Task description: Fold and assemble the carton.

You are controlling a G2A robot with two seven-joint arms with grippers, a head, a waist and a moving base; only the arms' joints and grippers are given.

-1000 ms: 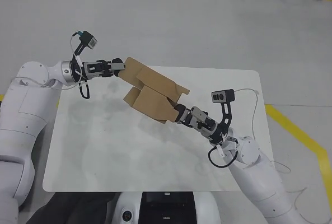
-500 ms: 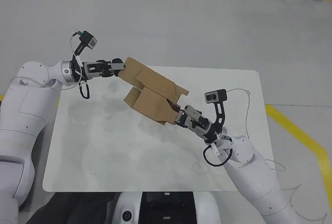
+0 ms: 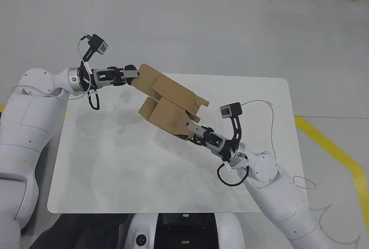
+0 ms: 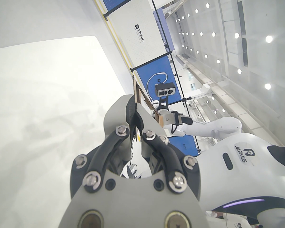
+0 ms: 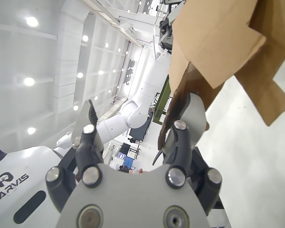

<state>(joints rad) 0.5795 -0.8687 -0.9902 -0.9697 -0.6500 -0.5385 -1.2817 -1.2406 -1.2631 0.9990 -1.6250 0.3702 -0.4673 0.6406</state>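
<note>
Cardboard — one carton point(image 3: 169, 111), one white table point(image 3: 109, 168)

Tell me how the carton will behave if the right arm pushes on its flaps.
Probably light: the left gripper alone clamps the carton, by one edge. Its flaps stand at different angles, so a push would likely hinge them rather than shift the whole carton. Thin board, so a hard squeeze may crease it.
</note>
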